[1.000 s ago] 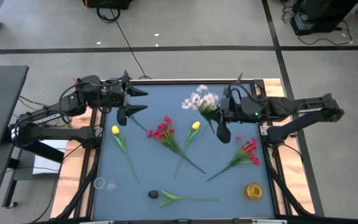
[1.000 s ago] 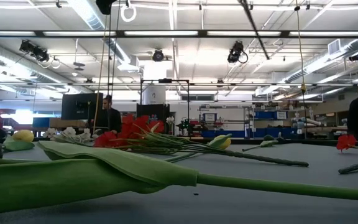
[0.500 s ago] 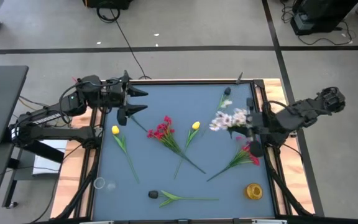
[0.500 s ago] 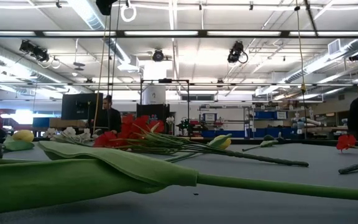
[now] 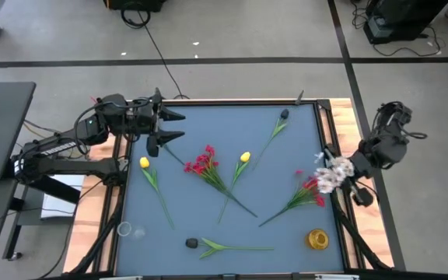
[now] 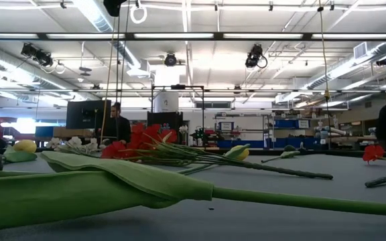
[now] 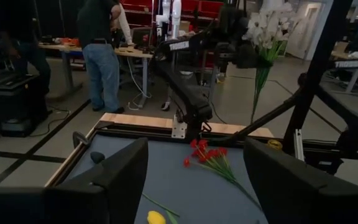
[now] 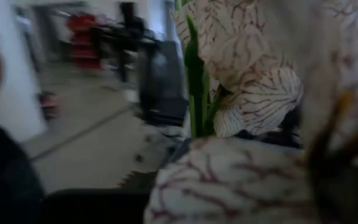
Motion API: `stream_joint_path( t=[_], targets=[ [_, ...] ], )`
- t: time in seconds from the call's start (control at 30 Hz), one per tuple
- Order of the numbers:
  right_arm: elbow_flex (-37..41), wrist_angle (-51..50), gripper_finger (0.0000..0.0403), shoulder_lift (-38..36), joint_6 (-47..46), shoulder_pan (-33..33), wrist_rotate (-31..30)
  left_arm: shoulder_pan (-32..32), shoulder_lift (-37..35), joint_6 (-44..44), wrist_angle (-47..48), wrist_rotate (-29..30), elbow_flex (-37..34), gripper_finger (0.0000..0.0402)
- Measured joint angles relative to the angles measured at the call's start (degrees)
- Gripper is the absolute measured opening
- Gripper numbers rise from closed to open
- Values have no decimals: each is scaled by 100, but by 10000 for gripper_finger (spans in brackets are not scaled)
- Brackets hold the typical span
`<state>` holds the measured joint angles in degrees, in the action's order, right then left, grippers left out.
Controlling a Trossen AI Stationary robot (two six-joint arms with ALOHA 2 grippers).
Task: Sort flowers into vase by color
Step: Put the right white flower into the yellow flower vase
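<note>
My right gripper (image 5: 358,185) is at the table's right edge, shut on a white blossom spray (image 5: 333,173), which fills the right wrist view (image 8: 253,99). My left gripper (image 5: 179,126) waits open and empty over the far left corner. On the grey mat lie two yellow tulips (image 5: 144,162) (image 5: 244,157), two red clusters (image 5: 201,162) (image 5: 312,187) and two dark buds (image 5: 284,114) (image 5: 192,243), all flat on their stems. A yellow vase (image 5: 317,239) stands near right and a clear glass one (image 5: 123,229) near left. My right gripper holds the white spray by its green stem just below the blossoms (image 7: 261,59); the gripper body hides the contact itself. The spray is lifted clear of the table with its blossoms up (image 7: 269,25), and the stem's lower end (image 7: 255,106) hangs free below.
The table's wooden frame (image 5: 341,117) runs under the right arm. People stand in the room beyond the table (image 7: 101,43). In the low view a green stem and leaf (image 6: 112,181) lie close in front.
My right gripper has carried the white spray from over the table's far middle toward the right edge and a little toward the near side, with the arm folding back. The spray has stayed lifted clear. The flowers on the mat have not moved.
</note>
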<state>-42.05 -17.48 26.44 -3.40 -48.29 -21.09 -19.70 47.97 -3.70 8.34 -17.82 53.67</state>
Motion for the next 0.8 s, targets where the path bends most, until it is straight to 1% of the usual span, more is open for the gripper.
stream_joint_path(
  t=[0.1, 0.2, 0.3, 0.37, 0.5, 0.57, 0.8],
  targets=[
    [498, 297, 15, -393, 52, -289, 589, 0, 0, 0, 0, 0, 0, 270],
    [951, 944, 15, -741, 324, -509, 1221, 0, 0, 0, 2, 0, -1, 270],
    [1311, 1487, 15, -1029, 569, -648, 1529, 0, 0, 0, 0, 0, -2, 270],
    [1490, 1601, 15, -1178, 652, -705, 1675, 0, 2, 0, 2, 0, -2, 270],
    [1655, 1702, 15, -1425, 692, -799, 2078, 0, 2, 0, 1, 0, -2, 270],
    [1677, 1694, 15, -1494, 703, -840, 2168, 0, 2, 0, -2, 0, -2, 270],
    [1677, 1651, 17, -1535, 811, -875, 2908, 0, 2, 0, -2, 0, -2, 270]
  ],
)
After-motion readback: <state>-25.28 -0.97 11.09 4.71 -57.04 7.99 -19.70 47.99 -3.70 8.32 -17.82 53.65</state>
